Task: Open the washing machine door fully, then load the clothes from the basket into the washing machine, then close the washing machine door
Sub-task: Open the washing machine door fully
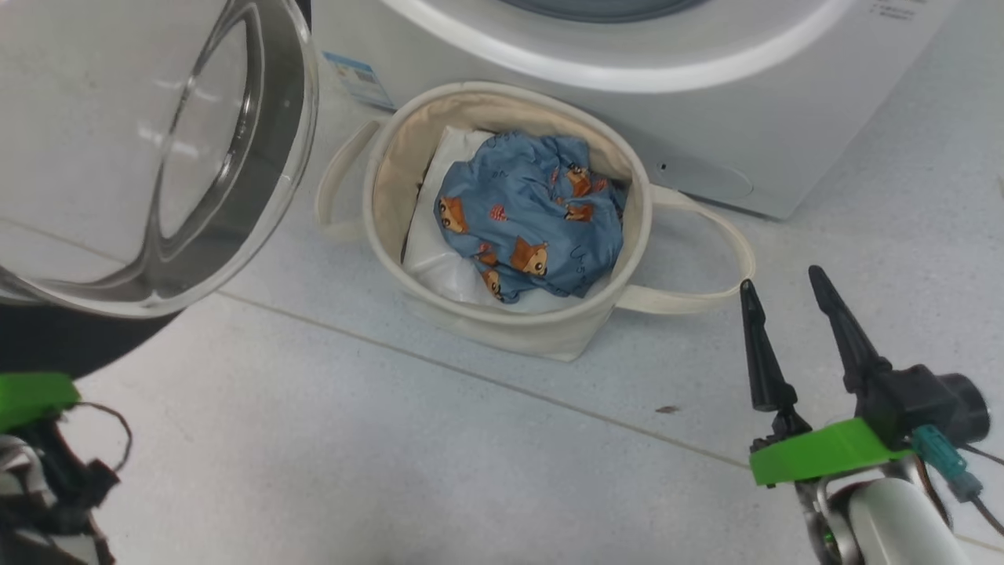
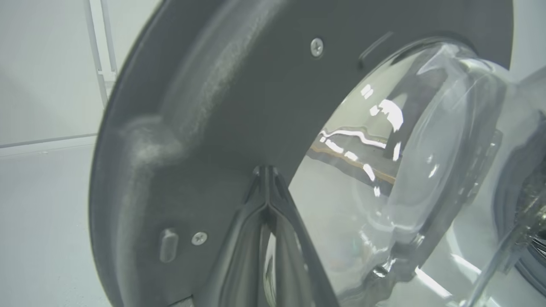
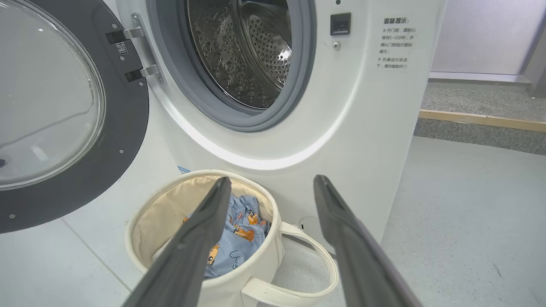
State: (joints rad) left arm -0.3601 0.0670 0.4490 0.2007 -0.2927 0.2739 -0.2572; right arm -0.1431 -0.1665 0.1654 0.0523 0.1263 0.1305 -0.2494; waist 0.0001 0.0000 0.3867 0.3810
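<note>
You see the washing machine (image 3: 362, 128) with its steel drum uncovered; in the head view its upper part is cut off by the frame. The washing machine door (image 3: 123, 140) stands swung out on its hinges at your left, and its glass bowl covers the upper left corner of the head view. The basket (image 1: 549, 329) stands on the floor (image 1: 392, 439) just in front of the machine. The clothes (image 1: 533, 212) lie inside it, on a white bundle (image 1: 443, 259) that is mostly covered.

Your right gripper (image 1: 780, 277) hangs low near the basket's right handle. Its fingers are spread wide and point toward the machine, with nothing between them. Your left gripper (image 2: 265, 170) points at the door's dark inner ring, with both fingers pressed together and nothing held. I cannot tell whether the tips touch the ring.
</note>
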